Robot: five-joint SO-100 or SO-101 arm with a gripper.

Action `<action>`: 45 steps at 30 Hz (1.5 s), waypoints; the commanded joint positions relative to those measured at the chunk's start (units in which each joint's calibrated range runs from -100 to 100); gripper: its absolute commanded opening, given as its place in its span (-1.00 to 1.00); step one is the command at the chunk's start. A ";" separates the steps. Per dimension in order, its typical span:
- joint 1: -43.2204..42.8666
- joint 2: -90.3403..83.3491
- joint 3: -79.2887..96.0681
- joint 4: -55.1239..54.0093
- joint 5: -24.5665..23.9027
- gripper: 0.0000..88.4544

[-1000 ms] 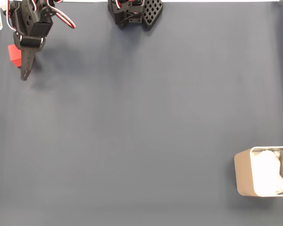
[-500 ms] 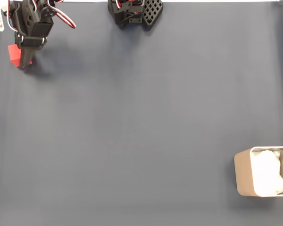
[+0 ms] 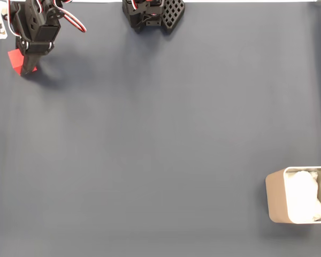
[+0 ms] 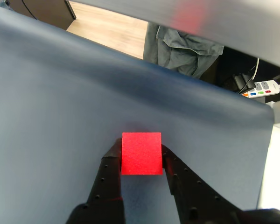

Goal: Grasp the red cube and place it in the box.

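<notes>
red cube (image 4: 141, 153) pinched between both fingers of gripper (image 4: 141, 156), over blue mat (image 3: 160, 139); box (image 3: 275, 201) well apart

Red cube (image 4: 141, 153) is sitting square between two black fingers, matte bright-red face showing, at the far-left corner of the blue mat in the fixed view (image 3: 14, 59). Box (image 3: 276, 199), beige-tan with rounded corners, is lying at the near right edge, white lining showing inside.
</notes>
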 commanded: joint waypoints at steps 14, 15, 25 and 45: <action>-12.18 -8.34 -21.75 26.19 -2.64 -1.00; -13.39 -8.51 -23.48 27.50 -3.08 -1.00; -25.39 -8.95 -39.91 34.71 -5.57 -1.00; -53.87 -10.24 -51.77 35.04 -4.79 -1.00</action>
